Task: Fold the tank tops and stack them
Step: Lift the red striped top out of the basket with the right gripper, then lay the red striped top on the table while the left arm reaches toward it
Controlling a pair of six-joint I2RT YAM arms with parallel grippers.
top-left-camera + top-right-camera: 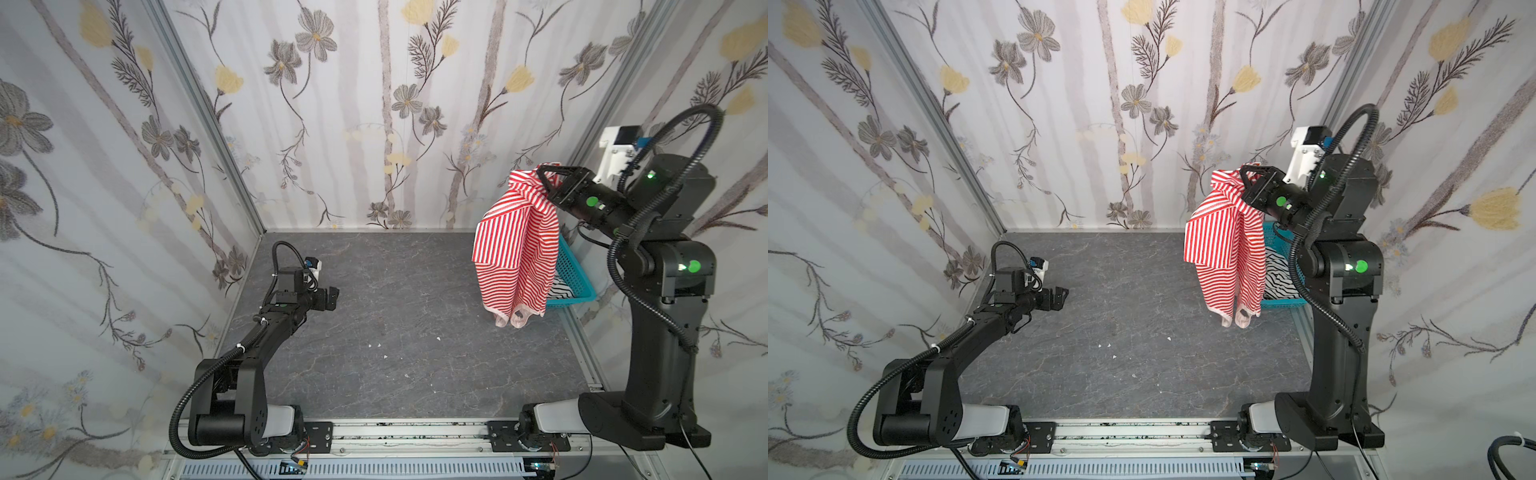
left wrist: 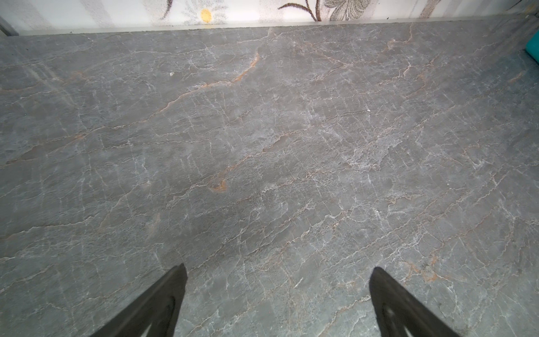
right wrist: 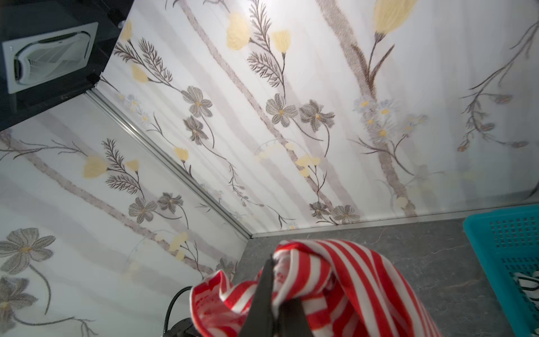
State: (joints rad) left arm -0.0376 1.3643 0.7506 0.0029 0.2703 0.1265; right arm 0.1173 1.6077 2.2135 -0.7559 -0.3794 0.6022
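Observation:
The red-and-white tank top (image 1: 515,245) (image 1: 1225,245) hangs in the air at the back right, bunched at its upper end in my right gripper (image 1: 544,176) (image 1: 1248,174), which is shut on it. The wrist view shows the striped cloth (image 3: 335,280) pinched between the closed black fingers (image 3: 267,291). Its lower hem with white trim dangles just above the tabletop. The black-and-white tank top (image 1: 559,286) (image 1: 1277,270) (image 3: 528,287) lies in the teal basket (image 1: 575,274) (image 1: 1281,305) (image 3: 501,248), mostly hidden behind the hanging one. My left gripper (image 1: 332,297) (image 1: 1059,297) (image 2: 277,272) is open and empty, low at the left.
The grey marble tabletop (image 1: 395,332) (image 2: 262,146) is walled on three sides by floral panels (image 1: 353,104). The basket stands against the right wall. A few small white specks (image 1: 378,345) lie mid-table. An aluminium rail (image 1: 415,440) runs along the front edge.

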